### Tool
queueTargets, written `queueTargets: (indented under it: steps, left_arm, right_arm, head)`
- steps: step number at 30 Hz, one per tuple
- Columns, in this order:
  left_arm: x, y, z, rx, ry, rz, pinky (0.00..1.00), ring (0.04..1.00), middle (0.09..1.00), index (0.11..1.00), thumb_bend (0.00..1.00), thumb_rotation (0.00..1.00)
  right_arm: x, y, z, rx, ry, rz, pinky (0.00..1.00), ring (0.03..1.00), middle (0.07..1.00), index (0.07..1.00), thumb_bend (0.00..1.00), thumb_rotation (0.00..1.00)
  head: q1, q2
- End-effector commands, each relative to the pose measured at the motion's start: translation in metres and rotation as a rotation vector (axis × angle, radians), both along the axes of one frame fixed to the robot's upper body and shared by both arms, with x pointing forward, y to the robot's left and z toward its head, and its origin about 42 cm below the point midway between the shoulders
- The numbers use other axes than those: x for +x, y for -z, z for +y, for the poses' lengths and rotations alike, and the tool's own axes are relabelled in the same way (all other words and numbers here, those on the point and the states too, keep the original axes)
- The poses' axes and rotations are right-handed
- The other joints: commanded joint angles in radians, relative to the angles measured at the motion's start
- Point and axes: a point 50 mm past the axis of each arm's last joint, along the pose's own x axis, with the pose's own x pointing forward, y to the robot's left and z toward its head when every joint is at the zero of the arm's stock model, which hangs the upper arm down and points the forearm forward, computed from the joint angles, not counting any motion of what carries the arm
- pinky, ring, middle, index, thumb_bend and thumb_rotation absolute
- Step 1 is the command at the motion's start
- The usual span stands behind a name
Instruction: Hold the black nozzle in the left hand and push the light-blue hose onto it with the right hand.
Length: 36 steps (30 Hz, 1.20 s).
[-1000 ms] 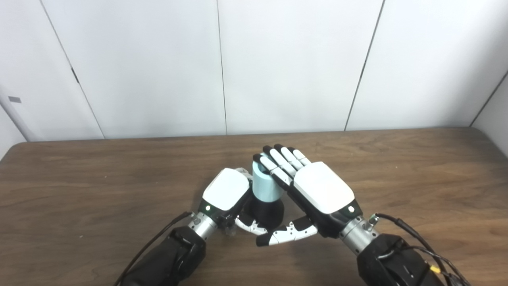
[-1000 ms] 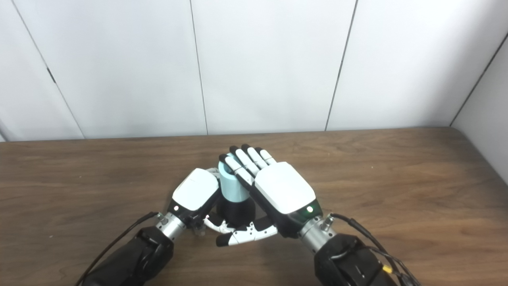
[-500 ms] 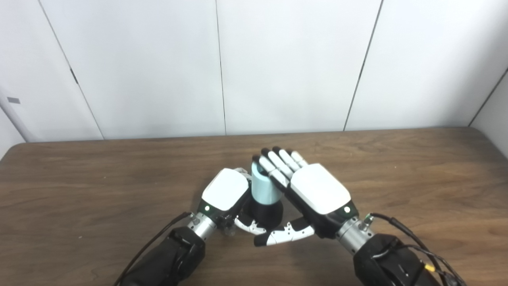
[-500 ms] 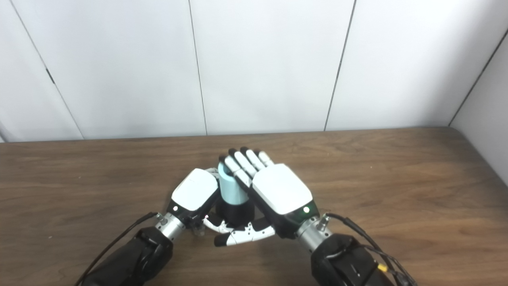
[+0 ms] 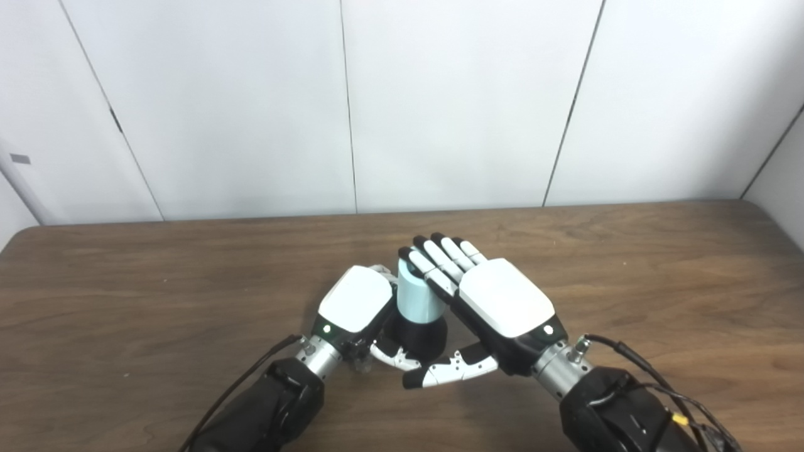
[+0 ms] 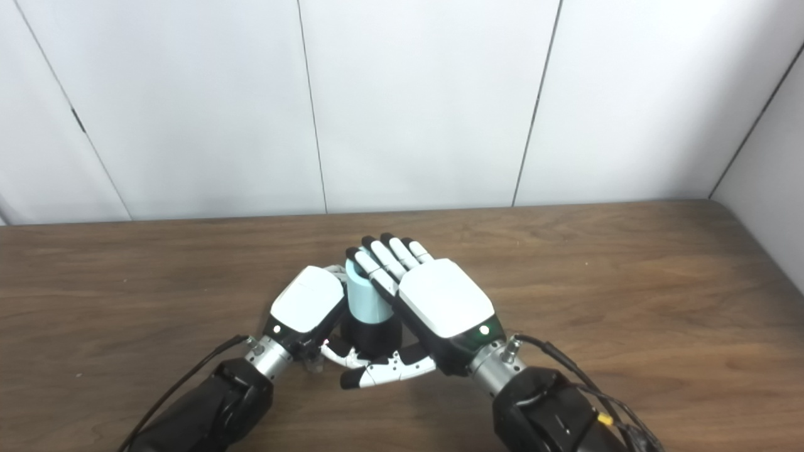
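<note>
A short light-blue hose (image 5: 419, 300) stands upright on top of the black nozzle (image 5: 422, 339), near the table's middle front. My left hand (image 5: 355, 307) is shut on the black nozzle from the left, its fingers curled round the back and mostly hidden. My right hand (image 5: 505, 298) lies against the hose's right side, open. Its straight fingers (image 5: 440, 257) reach up past the hose's top, and its thumb (image 5: 452, 370) stretches out in front of the nozzle's base. How deep the hose sits on the nozzle is hidden.
The brown wooden table (image 5: 157, 282) runs wide to both sides, with its far edge against a white panelled wall (image 5: 440, 107). Black cables trail from both wrists near the picture's bottom edge.
My right hand has drawn in slightly toward the hose, fingers a little closer against it. The left hand, nozzle and hose have stayed where they were.
</note>
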Motion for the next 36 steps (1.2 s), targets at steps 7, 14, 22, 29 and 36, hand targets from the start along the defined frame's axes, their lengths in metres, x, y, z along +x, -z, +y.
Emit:
queueTargets:
  steps: [7,14,22,29,36]
  left_arm:
    - [-0.082,0.106,0.005,0.135,0.044,0.33,0.67,0.478,0.424,0.494,0.5,0.0]
    - [-0.083,0.106,0.005,0.165,0.05,0.329,0.68,0.471,0.409,0.518,0.5,0.0]
    - [-0.083,0.105,0.005,0.205,0.06,0.315,0.7,0.486,0.431,0.538,0.5,0.0]
    - [-0.083,0.106,0.004,0.192,0.056,0.315,0.68,0.514,0.45,0.503,0.5,0.0]
    - [-0.084,0.11,0.004,0.173,0.037,0.325,0.62,0.508,0.445,0.481,0.5,0.0]
  right_arm:
    - [-0.024,0.057,0.006,0.12,-0.103,0.059,0.93,0.958,0.955,0.919,0.8,0.75]
    - [-0.024,0.044,0.011,0.252,-0.131,-0.044,0.9,0.941,0.941,0.917,0.76,0.74]
    - [-0.018,0.033,0.014,0.234,-0.12,-0.032,1.0,1.0,1.0,1.0,0.83,0.74]
    - [-0.007,0.022,0.02,0.244,-0.094,-0.057,1.0,1.0,1.0,1.0,0.87,0.72]
    - [0.002,0.014,0.024,0.26,-0.056,-0.075,1.0,1.0,1.0,1.0,0.87,0.77]
  head:
    - [-0.001,-0.005]
    - [0.001,-0.005]
    - [0.002,-0.007]
    - [-0.001,-0.01]
    - [-0.001,-0.013]
